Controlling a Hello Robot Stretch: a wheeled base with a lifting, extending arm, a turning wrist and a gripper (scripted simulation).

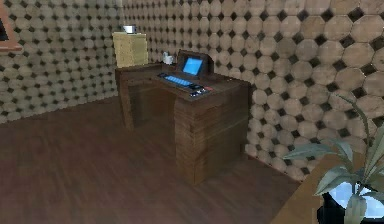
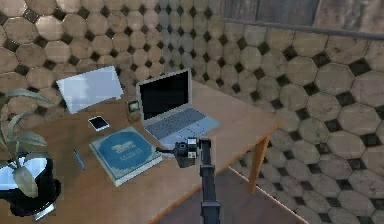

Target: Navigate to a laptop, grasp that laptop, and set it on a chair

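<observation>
An open laptop (image 2: 172,105) with a dark screen and grey keyboard lies on a wooden table (image 2: 240,125) in the arm side view. The dark arm (image 2: 208,190) rises from the bottom edge, and my gripper (image 2: 177,151) stands just in front of the laptop's near edge, above the tabletop. It holds nothing. In the forward view a desktop computer (image 1: 191,67) with a lit blue screen sits on a dark wooden desk (image 1: 205,115) against the patterned wall.
On the table lie a blue book (image 2: 125,152), a phone (image 2: 98,123), a white sheet (image 2: 90,88), a pen (image 2: 78,158) and a potted plant (image 2: 25,170). A pale cabinet (image 1: 130,48) stands behind the desk. Open wooden floor (image 1: 90,160) lies ahead.
</observation>
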